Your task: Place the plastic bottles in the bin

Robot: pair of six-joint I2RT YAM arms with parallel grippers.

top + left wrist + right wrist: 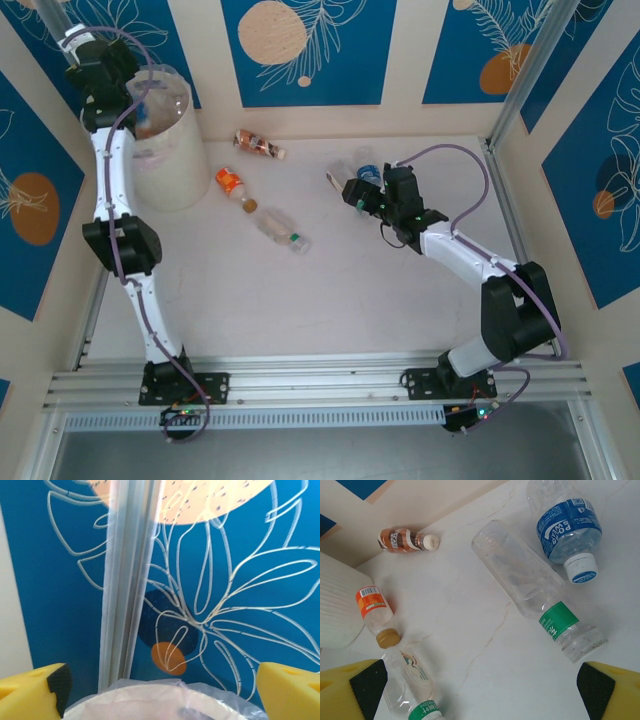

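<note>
Arms [120, 240] [470, 262]: two | bottles [402, 540] [372, 605] [410, 680] [535, 590] [567, 525] on table [330, 300]: five | bin [170, 170]: one

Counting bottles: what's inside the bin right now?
A translucent bag lines the bin. The open left end effector and its arm hang over the rim, covering part of the inside; the contents are too blurred to tell.

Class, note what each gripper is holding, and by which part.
Nothing is held: the left gripper stands open above the bin, the right gripper open over the plastic bottles.
</note>
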